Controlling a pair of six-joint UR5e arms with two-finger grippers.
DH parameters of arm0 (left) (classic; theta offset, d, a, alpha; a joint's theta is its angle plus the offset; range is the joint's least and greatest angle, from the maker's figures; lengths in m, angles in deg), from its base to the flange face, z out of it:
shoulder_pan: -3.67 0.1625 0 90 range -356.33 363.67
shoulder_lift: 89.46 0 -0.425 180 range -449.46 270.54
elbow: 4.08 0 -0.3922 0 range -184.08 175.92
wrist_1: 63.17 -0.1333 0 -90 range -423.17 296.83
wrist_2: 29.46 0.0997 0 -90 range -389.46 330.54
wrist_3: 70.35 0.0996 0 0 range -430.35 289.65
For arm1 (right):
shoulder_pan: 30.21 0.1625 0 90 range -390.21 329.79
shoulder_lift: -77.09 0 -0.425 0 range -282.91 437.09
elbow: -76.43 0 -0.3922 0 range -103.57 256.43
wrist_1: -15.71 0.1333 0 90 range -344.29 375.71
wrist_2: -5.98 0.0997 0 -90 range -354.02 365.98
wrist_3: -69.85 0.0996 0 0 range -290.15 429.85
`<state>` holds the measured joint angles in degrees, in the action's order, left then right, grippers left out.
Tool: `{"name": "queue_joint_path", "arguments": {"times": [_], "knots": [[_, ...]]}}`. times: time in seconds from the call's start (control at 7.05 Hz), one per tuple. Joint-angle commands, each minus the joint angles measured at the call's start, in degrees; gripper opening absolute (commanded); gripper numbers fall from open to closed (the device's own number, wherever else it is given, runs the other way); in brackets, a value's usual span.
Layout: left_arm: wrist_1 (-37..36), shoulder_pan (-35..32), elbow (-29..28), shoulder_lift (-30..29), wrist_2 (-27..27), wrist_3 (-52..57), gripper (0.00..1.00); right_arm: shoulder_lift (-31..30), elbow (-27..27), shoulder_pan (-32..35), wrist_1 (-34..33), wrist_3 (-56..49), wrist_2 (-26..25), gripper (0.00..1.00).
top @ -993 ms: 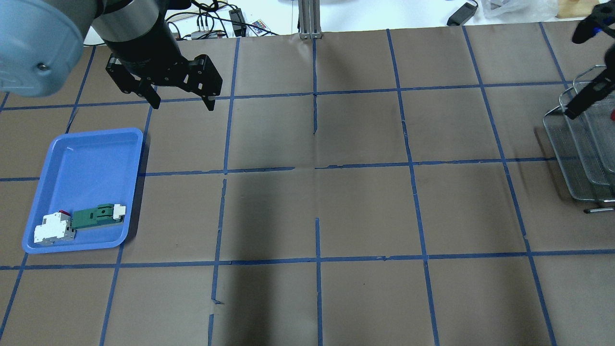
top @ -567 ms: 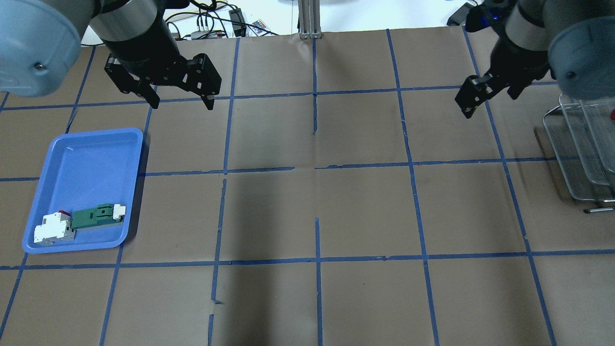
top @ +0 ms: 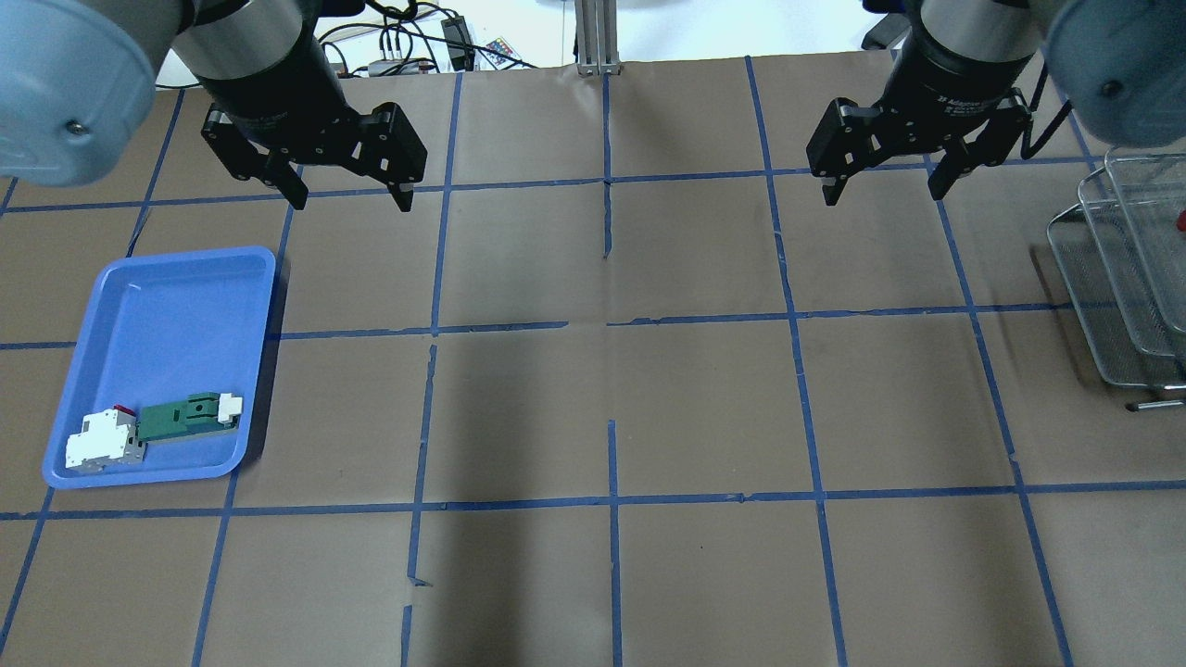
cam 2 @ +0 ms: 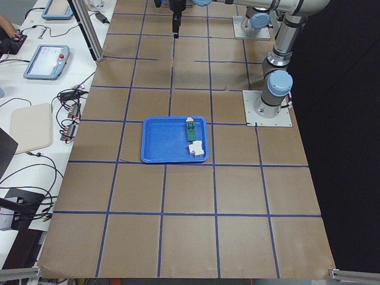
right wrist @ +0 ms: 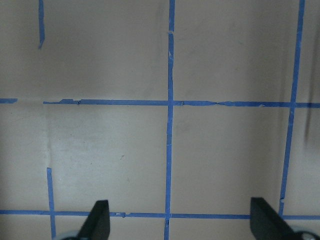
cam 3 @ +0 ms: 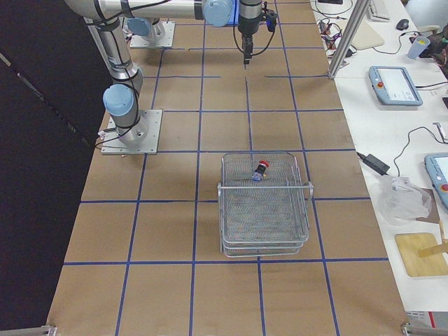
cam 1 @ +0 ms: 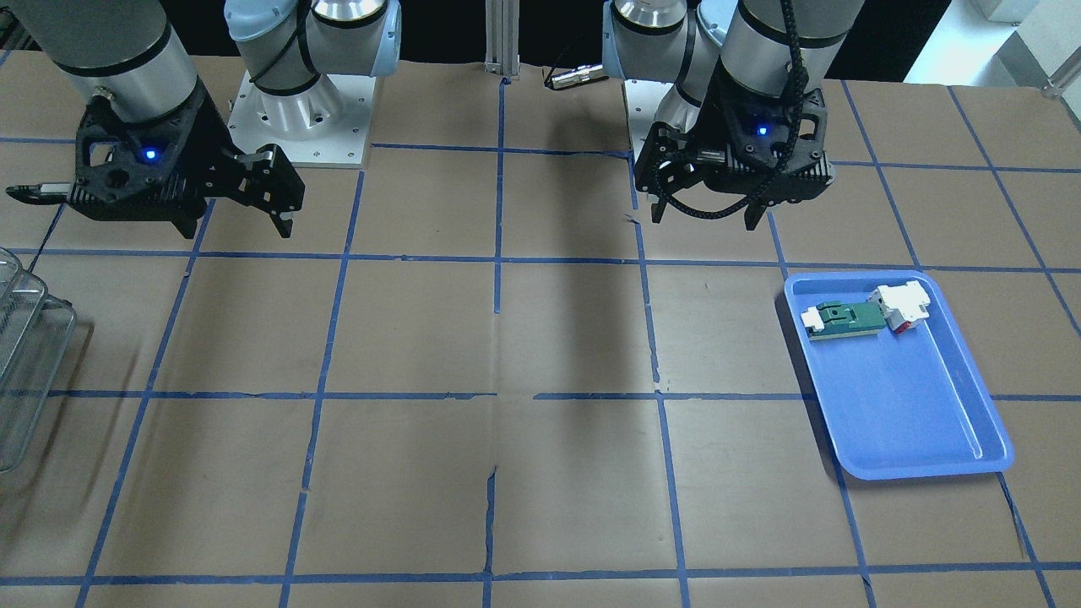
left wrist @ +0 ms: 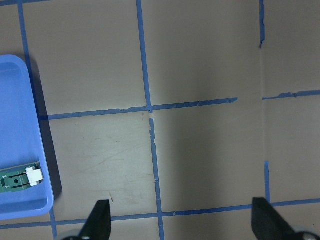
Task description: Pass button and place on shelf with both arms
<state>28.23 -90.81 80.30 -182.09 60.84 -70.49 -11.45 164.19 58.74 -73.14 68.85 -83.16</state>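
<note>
Both my grippers are spread wide with nothing in them. The left gripper [top: 352,199] hangs at the upper left of the overhead view and the right gripper [top: 885,193] at the upper right. Each one has two black fingers.

The one button [cam 3: 261,167], with its round red cap on a stubby black body, lies on the top tier of the shelf [cam 3: 222,189], near that tier's upper edge in the right-side view. The shelf is shiny see-through wire mesh with rounded corners, and I count three stacked tiers. It sits well apart from both grippers.

At the lower left of the overhead view there's one smooth blue plastic tray [top: 176,255], a rectangle with rounded corners. Two parts lie in its bottom end, touching each other: a flat green-and-white piece [top: 190,417] and a chunky white block [top: 102,440] with a bit of red. The desk [top: 695,398] is covered in matte brown paper, gridded with blue tape.
</note>
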Motion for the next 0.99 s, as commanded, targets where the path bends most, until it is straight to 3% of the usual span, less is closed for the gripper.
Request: {"name": "queue_joint_path", "arguments": {"times": [0.0,0.85], "knots": [[0.0,0.0,0.0,-0.1,0.0,0.0,1.00,-0.4,-0.2,0.3,1.0,3.5,-1.2,1.00],[0.0,0.0,0.0,0.0,0.0,0.0,1.00,0.6,-0.7,0.2,0.0,4.6,-0.6,1.00]]}}
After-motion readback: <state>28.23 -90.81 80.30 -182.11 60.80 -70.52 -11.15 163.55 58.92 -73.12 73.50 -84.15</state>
